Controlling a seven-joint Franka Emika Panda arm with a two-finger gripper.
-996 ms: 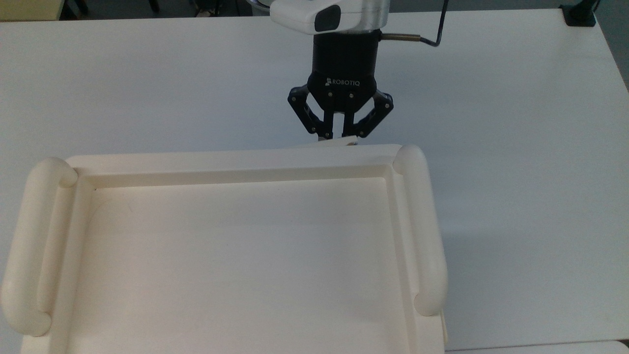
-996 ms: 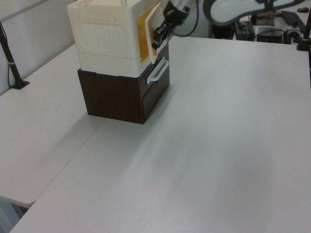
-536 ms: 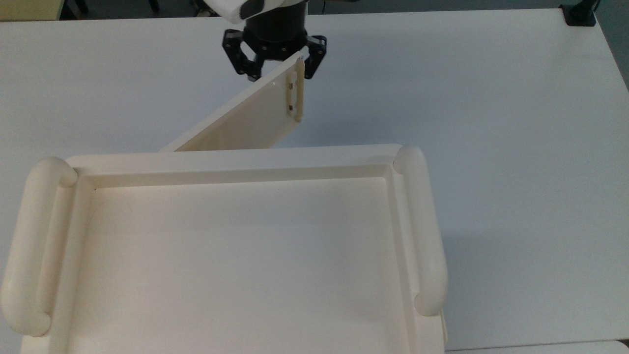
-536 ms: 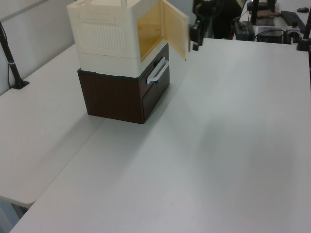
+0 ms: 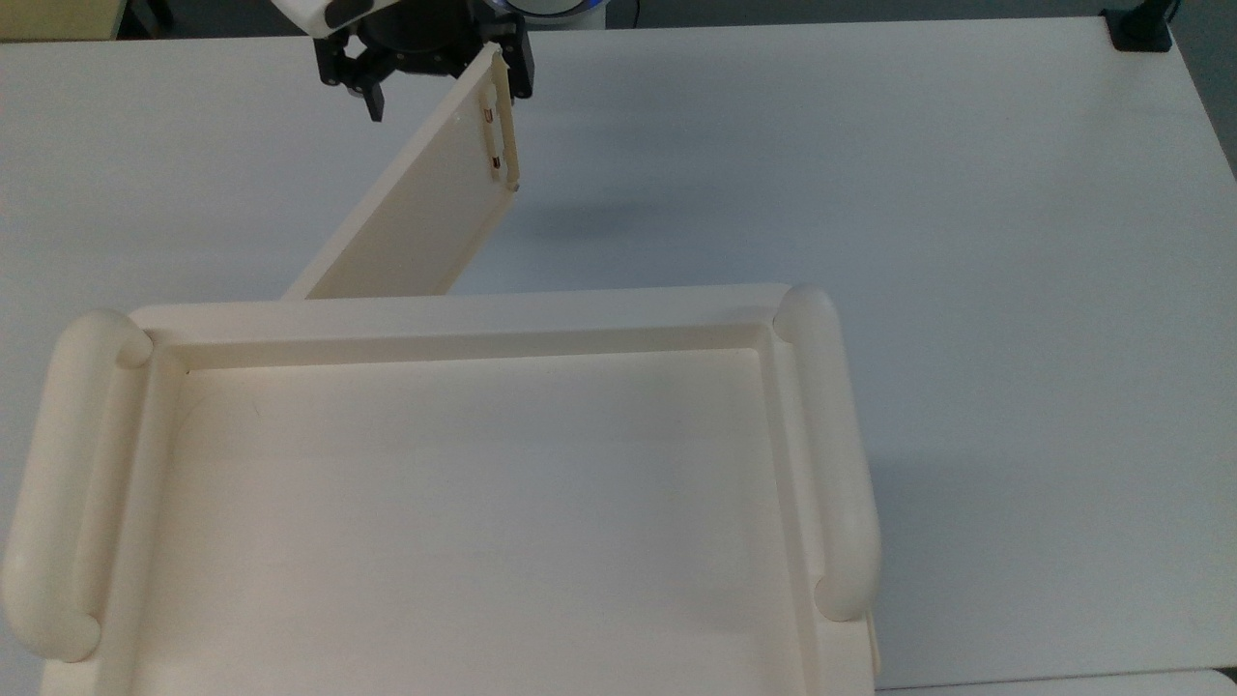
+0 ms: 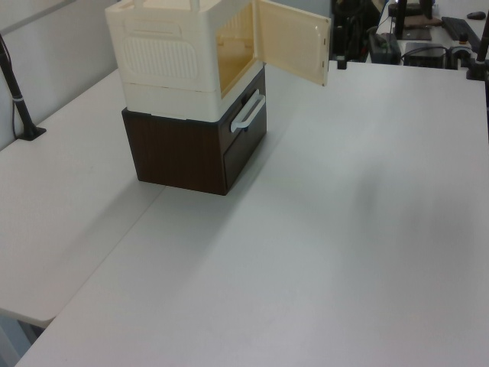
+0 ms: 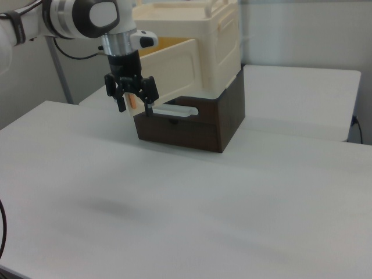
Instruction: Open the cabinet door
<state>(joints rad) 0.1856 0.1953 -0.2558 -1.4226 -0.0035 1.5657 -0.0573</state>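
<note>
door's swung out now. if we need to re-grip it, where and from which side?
Take the slim bar handle near the free edge of the cabinet door. In the top view it sits on the face turned right, standing off the panel on small fittings, so a finger could probably slip behind it. Come from the top view's left, fingers straddling the bar. The gripper is already open beside that edge.

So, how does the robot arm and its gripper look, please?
The arm has glossy white rounded shells with dark grey joint caps and a silver wrist section. A black cable trails behind it. The gripper is black, a cylindrical body with two fingers built from jointed linkage bars.
</note>
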